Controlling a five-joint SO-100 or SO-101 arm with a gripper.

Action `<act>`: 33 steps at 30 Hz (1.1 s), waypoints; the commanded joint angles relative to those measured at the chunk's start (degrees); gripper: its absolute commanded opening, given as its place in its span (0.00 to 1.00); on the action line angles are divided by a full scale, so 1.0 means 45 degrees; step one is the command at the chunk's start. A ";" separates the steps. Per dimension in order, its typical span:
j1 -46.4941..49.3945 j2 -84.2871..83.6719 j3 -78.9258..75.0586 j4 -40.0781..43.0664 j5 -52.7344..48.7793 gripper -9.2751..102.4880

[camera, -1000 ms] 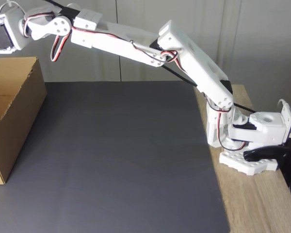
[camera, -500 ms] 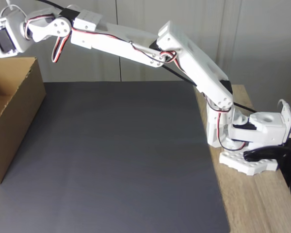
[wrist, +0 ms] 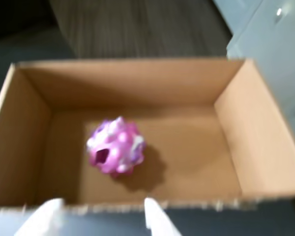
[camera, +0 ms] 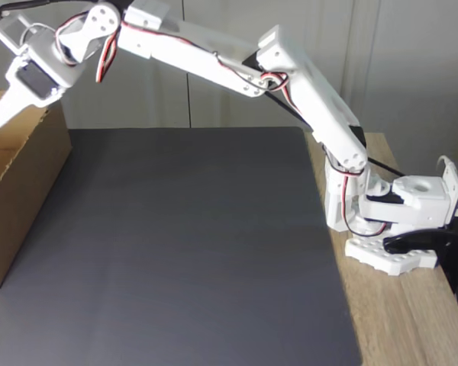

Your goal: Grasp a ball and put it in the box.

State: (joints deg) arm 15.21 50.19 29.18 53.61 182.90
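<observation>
Now the ball (wrist: 116, 146) lies in the box (wrist: 255, 132), beyond spread, empty fingers (wrist: 155, 219).

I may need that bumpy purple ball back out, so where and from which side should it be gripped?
Probably straight down through the open top: the ball lies on the cardboard box's floor, walled on every side. Close the fingers across its round middle, seating them between bumps. There is clear floor around it.

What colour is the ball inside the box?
Mottled pink and purple with white patches on the ball; the wrist view shows it best.
</observation>
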 commanded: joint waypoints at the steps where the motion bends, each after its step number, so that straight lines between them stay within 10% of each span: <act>1: -0.0195 0.1309 -0.0625 0.1172 0.0059 0.21; 12: -0.0156 0.3242 -0.0488 0.5312 0.1777 0.20; 33: -0.0352 0.5449 -0.0039 0.6191 0.1719 0.20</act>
State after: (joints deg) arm 13.01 70.31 29.18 81.56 190.99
